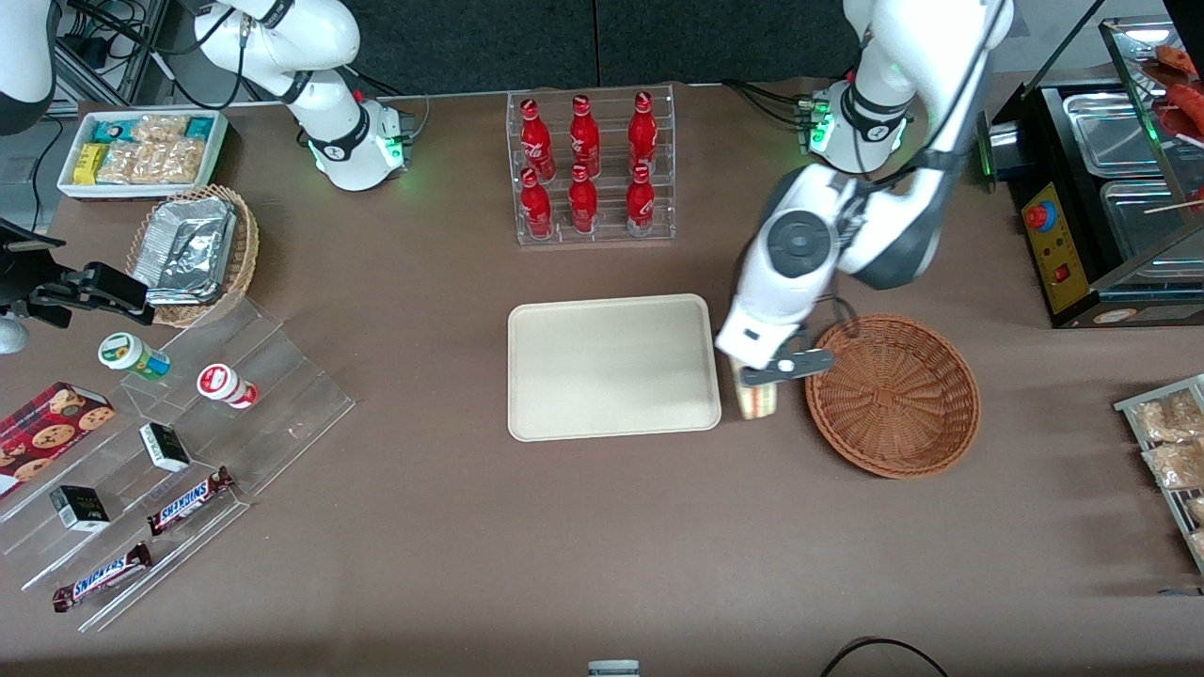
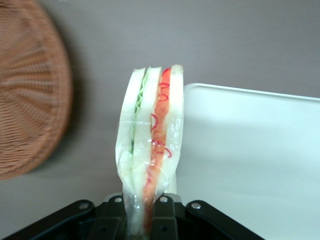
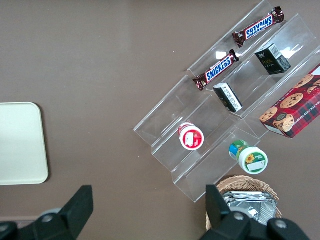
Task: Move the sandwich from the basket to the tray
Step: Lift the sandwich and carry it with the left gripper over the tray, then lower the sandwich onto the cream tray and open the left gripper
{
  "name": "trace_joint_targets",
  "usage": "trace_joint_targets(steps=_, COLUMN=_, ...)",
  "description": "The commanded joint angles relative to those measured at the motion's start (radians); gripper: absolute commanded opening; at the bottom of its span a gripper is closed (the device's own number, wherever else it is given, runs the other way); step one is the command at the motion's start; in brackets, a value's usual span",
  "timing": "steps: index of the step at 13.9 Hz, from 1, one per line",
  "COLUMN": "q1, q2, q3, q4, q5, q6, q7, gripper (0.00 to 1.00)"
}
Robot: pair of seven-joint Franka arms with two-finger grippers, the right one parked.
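My left gripper (image 1: 764, 374) is shut on the sandwich (image 1: 753, 401), a plastic-wrapped wedge of pale bread with red and green filling. It hangs above the table in the gap between the cream tray (image 1: 611, 369) and the reddish-brown basket (image 1: 894, 395). In the left wrist view the sandwich (image 2: 150, 145) stands out from the fingers (image 2: 164, 220), with the tray's edge (image 2: 250, 150) on one side and the basket (image 2: 27, 100) on the other. The basket holds nothing.
A clear rack of red bottles (image 1: 591, 167) stands farther from the front camera than the tray. A food warmer (image 1: 1110, 188) sits toward the working arm's end. A clear stepped stand with snacks (image 1: 160, 451) and a foil-lined basket (image 1: 193, 252) lie toward the parked arm's end.
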Motion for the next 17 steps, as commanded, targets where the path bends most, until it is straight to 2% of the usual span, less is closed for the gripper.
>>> trace_joint_targets(steps=1, q1=-0.083, q2=0.137, q3=0.015, q4=0.171, q5=-0.056, q6=-0.024, q7=-0.033, gripper=0.0)
trace_joint_targets(steps=5, q1=-0.169, q2=0.249, q3=0.015, q4=0.276, q5=-0.058, q6=-0.02, q7=-0.08, gripper=0.0)
trace_joint_targets(steps=10, q1=-0.222, q2=0.341, q3=0.015, q4=0.34, q5=-0.05, q6=-0.015, q7=-0.076, gripper=0.0)
trace_joint_targets(steps=15, q1=-0.259, q2=0.377, q3=0.018, q4=0.36, q5=-0.047, q6=-0.011, q7=-0.082, gripper=0.0)
trace_joint_targets(steps=16, q1=-0.259, q2=0.378, q3=0.018, q4=0.36, q5=-0.048, q6=-0.008, q7=-0.089, gripper=0.02)
trace_joint_targets(steps=17, q1=-0.258, q2=0.378, q3=0.018, q4=0.36, q5=-0.05, q6=-0.007, q7=-0.097, gripper=0.47)
